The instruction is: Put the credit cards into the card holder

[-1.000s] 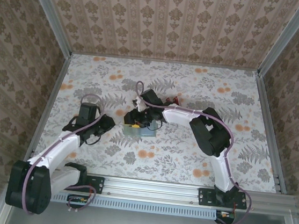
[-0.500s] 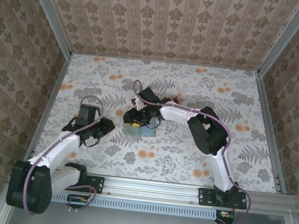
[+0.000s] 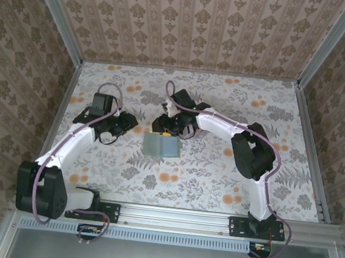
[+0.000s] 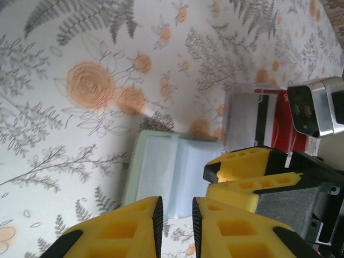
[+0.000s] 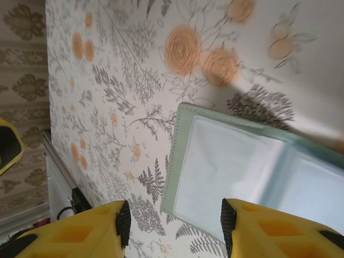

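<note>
Top external shows you the card holder (image 3: 160, 145) open flat mid-table, right gripper (image 3: 170, 130) just over its far edge, fingers apart and empty, left gripper (image 3: 128, 123) off to its left, fingers barely apart, credit cards (image 4: 281, 124) fanned beyond, nearest your right arm.

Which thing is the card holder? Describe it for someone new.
Middle of the floral table, just on the near side of the right arm's tool. The card holder lies flat and open there: a plain pale grey-green rectangle, unlike the red, white and black cards beside it.
</note>
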`<state>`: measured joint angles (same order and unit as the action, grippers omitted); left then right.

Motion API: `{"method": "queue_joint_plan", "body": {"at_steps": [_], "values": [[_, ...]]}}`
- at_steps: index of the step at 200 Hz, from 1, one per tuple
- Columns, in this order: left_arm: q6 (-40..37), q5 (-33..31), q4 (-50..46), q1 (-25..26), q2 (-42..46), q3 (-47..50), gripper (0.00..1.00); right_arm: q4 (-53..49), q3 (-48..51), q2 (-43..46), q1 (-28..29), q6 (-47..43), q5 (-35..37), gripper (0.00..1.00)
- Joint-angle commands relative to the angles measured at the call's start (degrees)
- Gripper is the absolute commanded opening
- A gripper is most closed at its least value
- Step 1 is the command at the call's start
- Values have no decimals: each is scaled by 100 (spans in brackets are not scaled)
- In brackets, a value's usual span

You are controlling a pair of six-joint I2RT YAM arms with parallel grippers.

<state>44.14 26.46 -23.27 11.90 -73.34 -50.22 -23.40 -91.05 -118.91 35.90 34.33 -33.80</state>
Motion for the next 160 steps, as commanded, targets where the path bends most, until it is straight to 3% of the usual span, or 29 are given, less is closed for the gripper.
{"method": "queue_joint_plan", "body": {"at_steps": [1, 36, 85, 120, 160], "values": [[-114, 151, -260, 224, -377, -642, 24, -400, 21, 522, -322, -270, 19, 51], [37, 32, -101, 853, -1102, -1432, 25, -640, 389, 1101, -1001, -565, 197, 51], [159, 169, 189, 1568, -2419, -2369, 27, -1120, 937, 1705, -1907, -1051, 1062, 51], [112, 373, 296, 1656, -3361, -2965, 28, -1278, 928, 1485, -2272, -1269, 1260, 51], [100, 668, 278, 1693, -4210, -3594, 29, -1441, 600, 945, -2277, -1403, 922, 51]]}}
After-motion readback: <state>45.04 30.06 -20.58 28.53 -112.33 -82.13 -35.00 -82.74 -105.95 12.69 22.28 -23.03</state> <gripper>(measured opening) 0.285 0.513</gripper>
